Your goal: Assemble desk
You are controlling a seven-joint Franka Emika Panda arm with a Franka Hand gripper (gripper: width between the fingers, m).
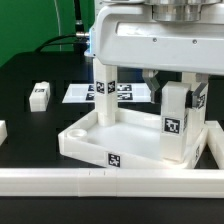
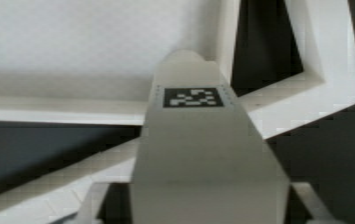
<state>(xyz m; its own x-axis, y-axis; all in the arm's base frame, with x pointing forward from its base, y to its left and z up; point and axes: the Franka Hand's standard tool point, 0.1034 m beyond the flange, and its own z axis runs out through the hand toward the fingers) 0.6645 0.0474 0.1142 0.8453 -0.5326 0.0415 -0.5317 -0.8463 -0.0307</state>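
The white tray-like tabletop (image 1: 90, 138) lies near the front rail. One tagged white leg (image 1: 103, 92) stands upright at its far left corner, and another leg (image 1: 198, 97) stands at its far right corner. My gripper (image 1: 171, 82) hangs over the tray's right side, shut on a third leg (image 1: 175, 122) that stands upright at the front right corner. In the wrist view this leg (image 2: 199, 130) fills the middle between my fingers (image 2: 103, 205) and points at a corner of the tabletop (image 2: 85, 60). Its foot and the socket are hidden.
A loose white leg (image 1: 40, 95) lies on the black table at the exterior view's left. The marker board (image 1: 78, 92) lies behind the tray. A long white rail (image 1: 60, 181) runs along the front, and a white part (image 1: 3, 130) shows at the left edge.
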